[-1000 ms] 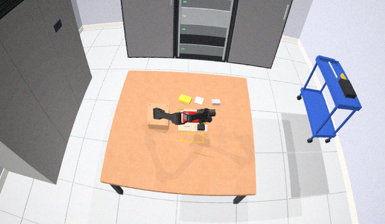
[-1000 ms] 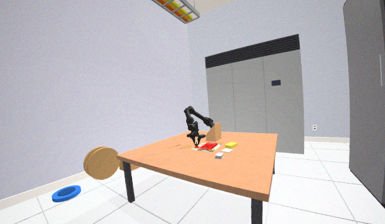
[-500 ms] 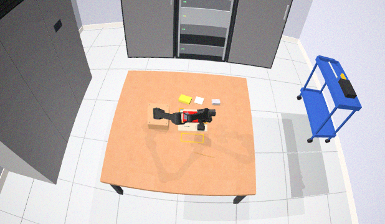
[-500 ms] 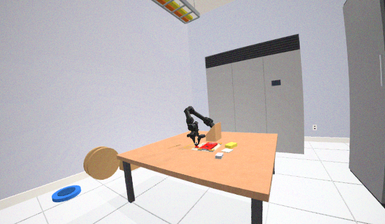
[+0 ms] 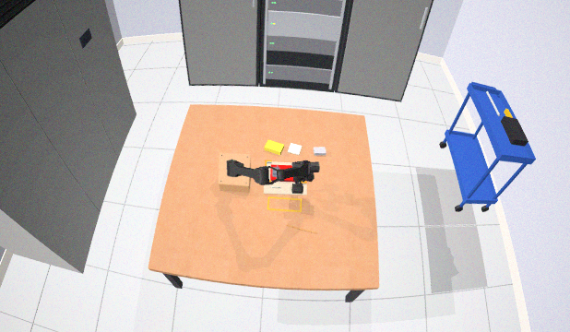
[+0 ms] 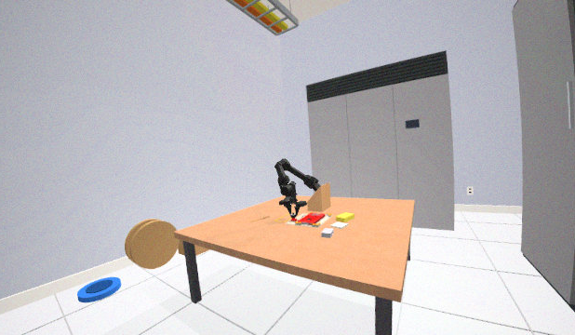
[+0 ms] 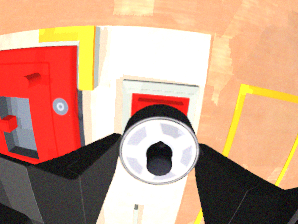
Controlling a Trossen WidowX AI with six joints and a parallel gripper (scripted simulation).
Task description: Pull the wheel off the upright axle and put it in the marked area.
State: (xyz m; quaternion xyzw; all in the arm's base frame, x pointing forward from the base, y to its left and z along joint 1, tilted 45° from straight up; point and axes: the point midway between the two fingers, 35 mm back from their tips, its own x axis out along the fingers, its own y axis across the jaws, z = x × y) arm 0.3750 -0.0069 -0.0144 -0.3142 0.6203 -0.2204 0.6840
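The wheel (image 7: 158, 151), with a white hub, a black tyre and a dark centre hole, sits over a red pad (image 7: 160, 102) on the white base plate (image 7: 166, 56) (image 5: 272, 188). My gripper (image 7: 158, 147) (image 5: 297, 188) (image 6: 293, 215) points straight down, with one black finger on each side of the wheel, shut on it. The axle is hidden under the wheel. The marked area, a yellow outlined rectangle (image 5: 284, 211) (image 7: 234, 124), lies on the table just beside the plate, towards the table's front in the top view.
A red fixture (image 5: 281, 167) (image 7: 40, 96) (image 6: 313, 218) lies on the white plate. A yellow block (image 5: 274, 147) (image 6: 344, 217), a white block (image 5: 294, 148) and a grey block (image 5: 319, 150) lie behind it. The arm stands on a wooden mount (image 5: 233, 181). A thin stick (image 5: 303, 229) lies nearer the front.
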